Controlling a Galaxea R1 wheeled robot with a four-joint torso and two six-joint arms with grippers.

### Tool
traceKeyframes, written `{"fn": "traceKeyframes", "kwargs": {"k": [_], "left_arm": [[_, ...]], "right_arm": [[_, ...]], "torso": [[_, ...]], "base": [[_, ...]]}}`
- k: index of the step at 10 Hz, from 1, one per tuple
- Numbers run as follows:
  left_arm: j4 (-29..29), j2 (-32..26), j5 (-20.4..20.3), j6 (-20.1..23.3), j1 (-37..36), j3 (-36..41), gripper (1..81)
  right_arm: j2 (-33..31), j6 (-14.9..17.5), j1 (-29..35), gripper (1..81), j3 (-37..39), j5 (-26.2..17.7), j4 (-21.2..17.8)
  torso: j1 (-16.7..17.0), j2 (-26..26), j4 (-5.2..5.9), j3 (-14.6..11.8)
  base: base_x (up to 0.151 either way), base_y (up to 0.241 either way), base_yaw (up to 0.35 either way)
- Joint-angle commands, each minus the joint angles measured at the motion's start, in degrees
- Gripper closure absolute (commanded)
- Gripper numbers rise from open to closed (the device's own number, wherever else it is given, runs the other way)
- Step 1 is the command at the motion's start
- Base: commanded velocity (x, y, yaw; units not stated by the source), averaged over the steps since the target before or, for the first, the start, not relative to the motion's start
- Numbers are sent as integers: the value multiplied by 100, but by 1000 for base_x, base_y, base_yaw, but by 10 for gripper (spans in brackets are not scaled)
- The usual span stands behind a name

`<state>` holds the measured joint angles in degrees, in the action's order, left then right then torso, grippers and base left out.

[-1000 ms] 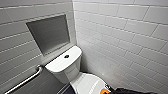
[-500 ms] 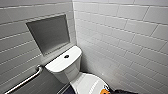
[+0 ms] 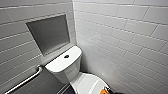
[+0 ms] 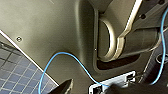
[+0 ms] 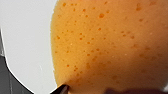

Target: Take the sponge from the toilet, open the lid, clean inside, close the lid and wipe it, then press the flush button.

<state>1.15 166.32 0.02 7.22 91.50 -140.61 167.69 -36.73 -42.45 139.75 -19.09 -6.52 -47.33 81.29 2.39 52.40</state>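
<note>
Right arm slightly lower: pitted orange sponge [image 5: 107,45] against white toilet [image 3: 65,65].

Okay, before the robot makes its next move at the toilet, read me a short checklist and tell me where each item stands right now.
1. Sponge located, at the front of the toilet lid: ok.
2. Sponge close in front of the right wrist camera: ok.
3. Sponge actually gripped: cannot tell.
4. Lid down, not yet opened: ok.
5. Flush button on the tank top uncovered: ok.
6. Grab bar apart from the lid: ok.
</note>
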Motion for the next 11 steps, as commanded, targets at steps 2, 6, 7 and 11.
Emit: {"fn": "traceKeyframes", "kwargs": {"k": [2,6,7,11], "left_arm": [[35,-11,463,8,127,59,10],[35,-19,489,8,109,86,10],[35,-19,490,8,109,95,10],[35,-1,499,8,92,103,10]], "right_arm": [[13,140,363,10,-55,301,63],[12,131,390,10,-160,248,72],[12,140,381,10,-160,248,72],[-5,122,363,10,-134,248,107]], "torso": [[0,0,0,0],[-79,129,-2,-2],[-101,164,-2,373],[-127,210,-9,479]], "base": [[0,0,0],[0,0,0],[0,0,0],[0,0,0]]}}
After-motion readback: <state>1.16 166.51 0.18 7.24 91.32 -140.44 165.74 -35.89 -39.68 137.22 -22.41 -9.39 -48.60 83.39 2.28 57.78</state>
